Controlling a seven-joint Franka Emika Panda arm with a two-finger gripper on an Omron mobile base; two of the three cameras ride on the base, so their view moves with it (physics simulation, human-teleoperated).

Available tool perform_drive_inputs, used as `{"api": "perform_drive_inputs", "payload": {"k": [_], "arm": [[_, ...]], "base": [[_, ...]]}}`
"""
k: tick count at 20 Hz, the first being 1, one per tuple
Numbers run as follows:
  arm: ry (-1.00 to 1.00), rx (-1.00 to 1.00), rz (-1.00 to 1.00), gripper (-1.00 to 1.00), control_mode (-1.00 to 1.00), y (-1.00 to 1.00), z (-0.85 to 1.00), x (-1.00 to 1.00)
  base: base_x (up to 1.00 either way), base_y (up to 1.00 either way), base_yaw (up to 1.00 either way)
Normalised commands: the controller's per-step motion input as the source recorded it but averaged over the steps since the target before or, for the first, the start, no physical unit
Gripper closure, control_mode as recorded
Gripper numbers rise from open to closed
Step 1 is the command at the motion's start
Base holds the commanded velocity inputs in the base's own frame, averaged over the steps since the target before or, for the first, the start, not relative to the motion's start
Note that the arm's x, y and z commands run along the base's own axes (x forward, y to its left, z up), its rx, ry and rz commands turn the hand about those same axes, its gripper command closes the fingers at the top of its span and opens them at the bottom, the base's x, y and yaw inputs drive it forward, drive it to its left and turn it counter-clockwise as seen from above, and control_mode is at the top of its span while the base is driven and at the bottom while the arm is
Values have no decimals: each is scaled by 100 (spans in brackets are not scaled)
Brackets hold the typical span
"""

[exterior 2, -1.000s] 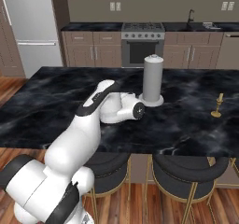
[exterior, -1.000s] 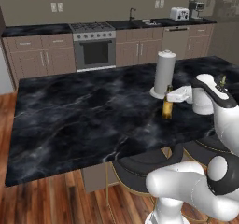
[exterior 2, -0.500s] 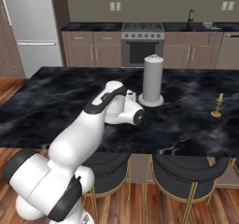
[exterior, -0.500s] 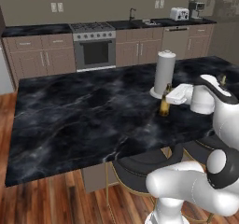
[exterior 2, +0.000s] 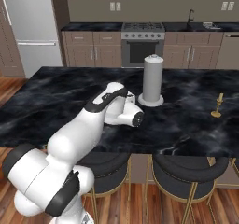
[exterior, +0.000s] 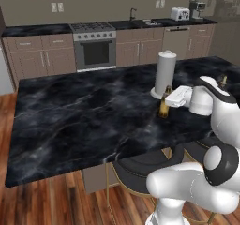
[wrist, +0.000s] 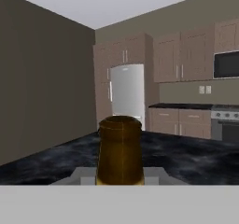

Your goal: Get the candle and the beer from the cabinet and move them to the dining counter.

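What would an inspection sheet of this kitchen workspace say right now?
Surface: dining counter, black marble, bottle held over it.
Job's things: beer upright beside the paper-towel roll; candle standing apart on the counter's right side.
Clutter: the roll alone.
End effector: closed on the beer's neck.
Cables: nothing seen.
Surroundings: stove, toaster, fridge, stools below the counter.

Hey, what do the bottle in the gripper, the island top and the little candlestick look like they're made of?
The beer: seemingly brown glass, glossy, with an amber label. The dining counter: apparently polished black marble or similar stone, with white veining and a faint sheen. The candle: golden-tan, possibly brass or wax; too small to tell.
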Motion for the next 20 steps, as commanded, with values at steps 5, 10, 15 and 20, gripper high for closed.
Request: {"api": "perform_drive_inputs", "payload": {"k": [5,10,15,20], "arm": [[9,0,0,100,-100,0,0,8],[2,-1,0,100,-100,0,-7,11],[-1,-2,0,100,-100,0,-30,7],[-2,-4,0,100,-100,2,-34,1]], "base": [[0,0,0],[0,0,0],[0,0,0],[0,0,0]]}}
